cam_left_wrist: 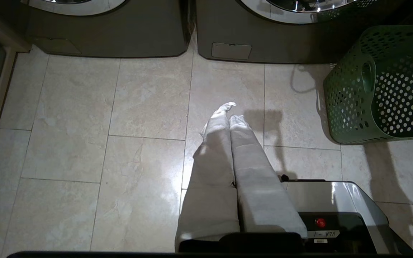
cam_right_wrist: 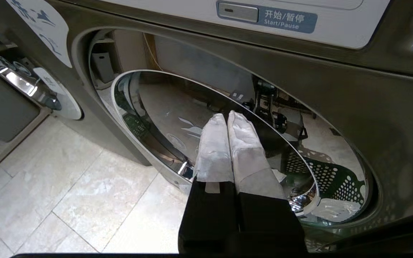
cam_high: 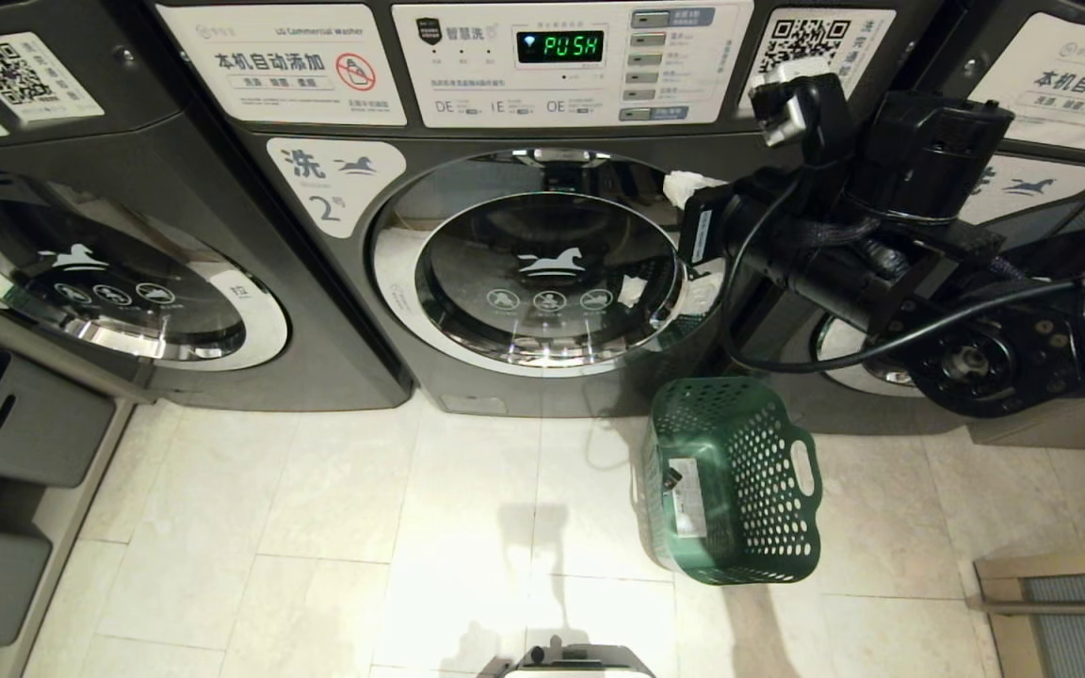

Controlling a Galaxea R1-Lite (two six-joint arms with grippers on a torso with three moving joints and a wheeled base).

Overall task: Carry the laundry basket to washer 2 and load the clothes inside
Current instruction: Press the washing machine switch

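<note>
Washer 2 (cam_high: 542, 273) stands dead ahead at twelve o'clock in the head view, door (cam_high: 550, 271) seemingly shut or nearly so, display reading PUSH. The basket (cam_high: 736, 480) sits tipped on its side on the floor (cam_high: 316, 527) at about five o'clock from the door, close to the washer's front, its sticker showing on the base; no clothes can be seen in or around it, and nothing is visible through the dark glass. The right gripper (cam_right_wrist: 227, 120) hangs in front of the door, near its edge at roughly three o'clock in the head view, fingers pressed together and holding nothing. The left gripper (cam_left_wrist: 229, 113) is parked high over the floor, likewise closed and empty. The likely next job is working the door, and that is where trouble lies: closed, padded fingertips offer little purchase on a smooth chrome rim, so they may skid off the glass without catching the edge. If the door is only resting against its latch, a glancing push could leave it ajar. The arm's cable (cam_high: 882, 348) droops in front of the neighbouring washer (cam_high: 1023, 188) and could snag. The basket lies near the door's swing and may be knocked.
</note>
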